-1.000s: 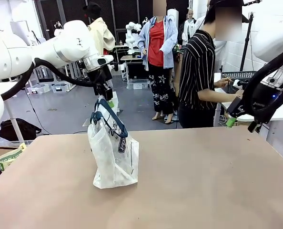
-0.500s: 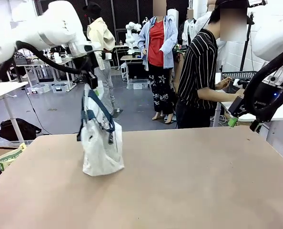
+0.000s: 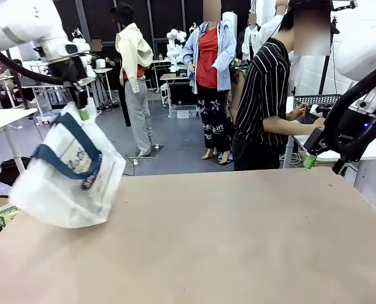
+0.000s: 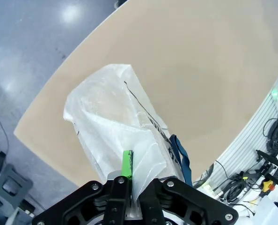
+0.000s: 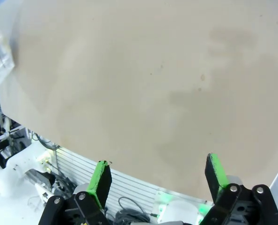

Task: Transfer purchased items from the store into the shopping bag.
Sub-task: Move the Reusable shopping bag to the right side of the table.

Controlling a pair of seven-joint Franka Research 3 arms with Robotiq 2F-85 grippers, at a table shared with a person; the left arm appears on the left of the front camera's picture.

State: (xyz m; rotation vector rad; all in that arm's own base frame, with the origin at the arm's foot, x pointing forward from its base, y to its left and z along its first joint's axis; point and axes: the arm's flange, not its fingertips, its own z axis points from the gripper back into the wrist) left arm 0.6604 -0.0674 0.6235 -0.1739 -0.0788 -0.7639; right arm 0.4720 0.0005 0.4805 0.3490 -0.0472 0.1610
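While the left gripper (image 3: 79,101) is clamped on the shopping bag (image 3: 68,171) hanging tilted toward 7 o'clock over the table's (image 3: 238,240) left edge, the right gripper (image 3: 321,158) waits with jaws apart at 3 o'clock, nearer the person (image 3: 264,95).

Dark script lettering runs across the shopping bag (image 3: 68,174), but it is too blurred to read; nothing else legible.

The shopping bag (image 3: 68,174) is hanging over the worktop's (image 3: 238,240) left edge; right of the bag, bare worktop is lying open for passing.
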